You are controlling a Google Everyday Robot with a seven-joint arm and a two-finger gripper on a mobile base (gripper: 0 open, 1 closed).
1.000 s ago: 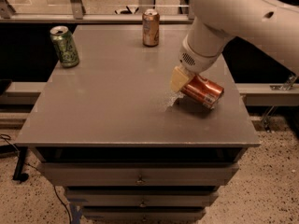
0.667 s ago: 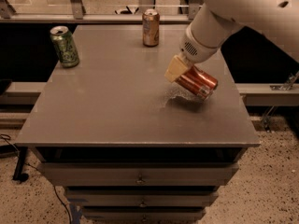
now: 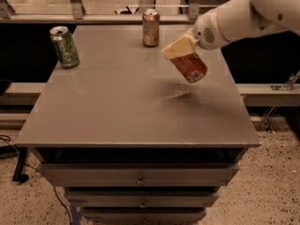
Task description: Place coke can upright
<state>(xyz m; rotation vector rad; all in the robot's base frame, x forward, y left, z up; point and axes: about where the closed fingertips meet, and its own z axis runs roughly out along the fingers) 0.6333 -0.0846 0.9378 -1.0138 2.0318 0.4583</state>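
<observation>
The coke can (image 3: 190, 66) is red-orange with a silver end. It hangs tilted in the air above the right part of the grey table top (image 3: 117, 107), its lower end pointing down to the right. My gripper (image 3: 180, 50) is shut on the can's upper end, with a cream-coloured finger (image 3: 177, 47) across it. The white arm reaches in from the upper right. The can's shadow lies on the table just below it.
A green can (image 3: 64, 46) stands upright at the table's back left. A gold-brown can (image 3: 151, 27) stands upright at the back middle. The table has drawers below its front edge. A rail runs behind the table.
The gripper has lifted the coke can off the table, and the can has turned from lying on its side to a steep tilt.
</observation>
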